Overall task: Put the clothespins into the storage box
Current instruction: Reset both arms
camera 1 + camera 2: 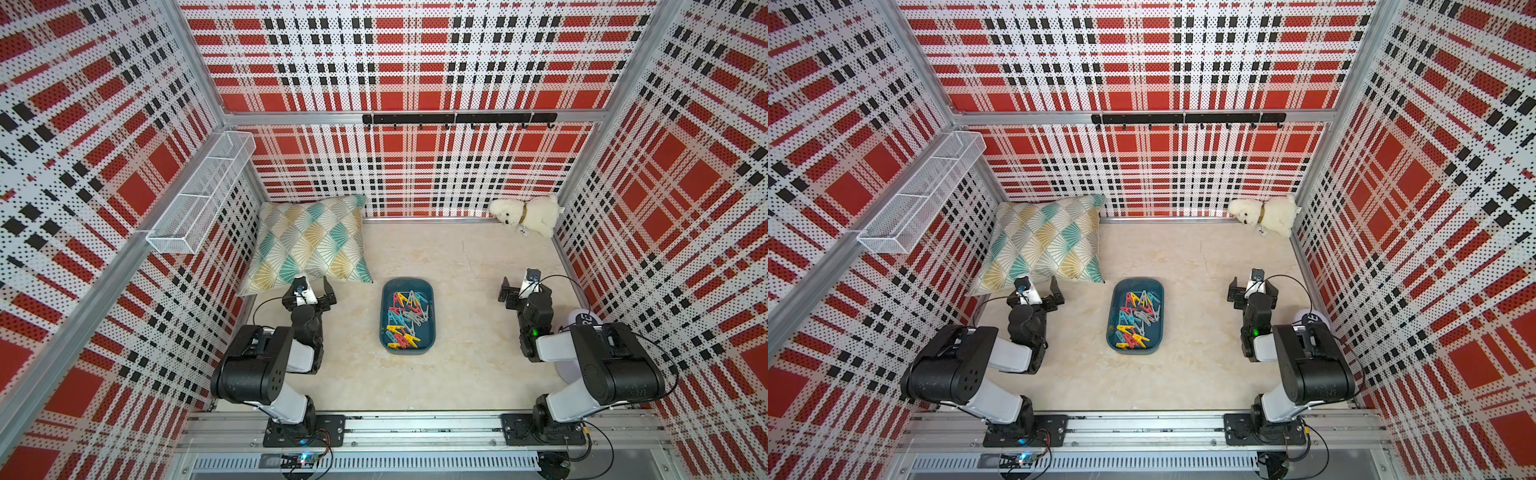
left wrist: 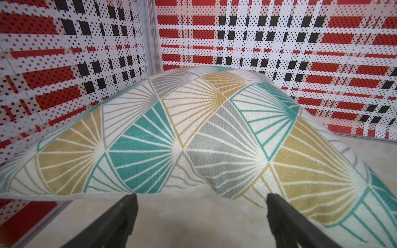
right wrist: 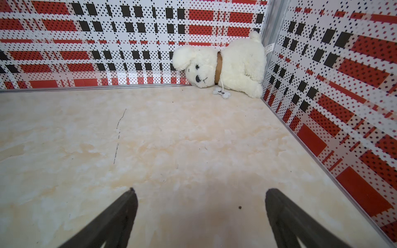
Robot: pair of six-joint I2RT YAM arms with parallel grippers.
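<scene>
The clothespins [image 1: 405, 316] lie one over another in the box [image 1: 383, 324], so their number is not clear. The right arm [image 1: 602, 365] hides most of a white round thing [image 1: 582, 316]. The pillow [image 2: 193, 139] is cut by the left wrist view's edges

Left arm [image 1: 266, 365]: you have bulky black joint housings joined by pale grey-white links.
Right arm [image 1: 598, 361]: your matching black-and-white build, with a small green light [image 1: 535, 332] glowing on it.
Hands: left hand [image 2: 200, 195] and right hand [image 3: 199, 190] are black, each with two flat tapering fingers [image 2: 120, 216].
Wrist cameras [image 1: 300, 286]: small black lens on a white bracket.
Cables [image 1: 266, 300]: thin black leads looping from each wrist.
Base plates [image 1: 328, 428]: black, dotted with screws.
</scene>
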